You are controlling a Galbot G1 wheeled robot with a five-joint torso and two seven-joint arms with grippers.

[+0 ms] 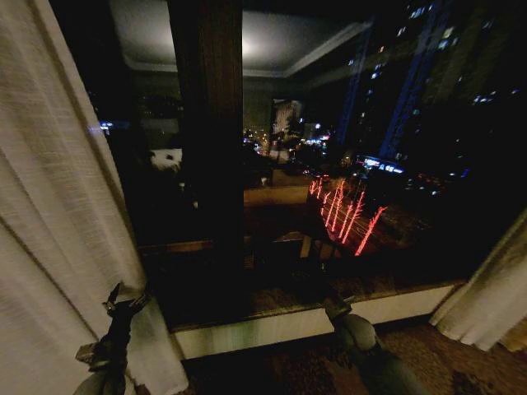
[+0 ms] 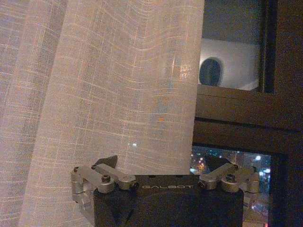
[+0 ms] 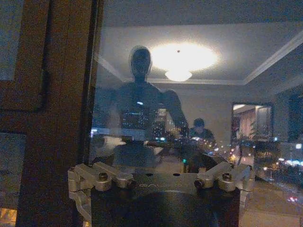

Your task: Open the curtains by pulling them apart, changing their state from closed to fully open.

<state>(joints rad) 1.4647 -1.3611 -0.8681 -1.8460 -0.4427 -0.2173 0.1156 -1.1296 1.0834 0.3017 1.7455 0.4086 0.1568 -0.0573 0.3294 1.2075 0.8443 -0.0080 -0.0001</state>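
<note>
The sheer cream curtains are drawn apart in the head view: one panel (image 1: 58,206) hangs at the left edge, the other (image 1: 486,296) is bunched at the lower right, and dark window glass shows between them. My left gripper (image 1: 123,298) is open, low beside the left panel's inner edge. In the left wrist view the woven fabric (image 2: 118,85) hangs right in front of the left gripper (image 2: 162,163), its edge falling between the spread fingers, not clamped. My right gripper (image 1: 336,306) is low at the window sill, facing the glass, and the right wrist view shows it (image 3: 161,165) open and holding nothing.
A dark wooden window post (image 1: 210,164) stands left of centre. A pale sill (image 1: 272,325) runs below the glass. Patterned carpet (image 1: 428,362) lies in front. The glass reflects the robot (image 3: 139,104) and a ceiling lamp (image 3: 179,59).
</note>
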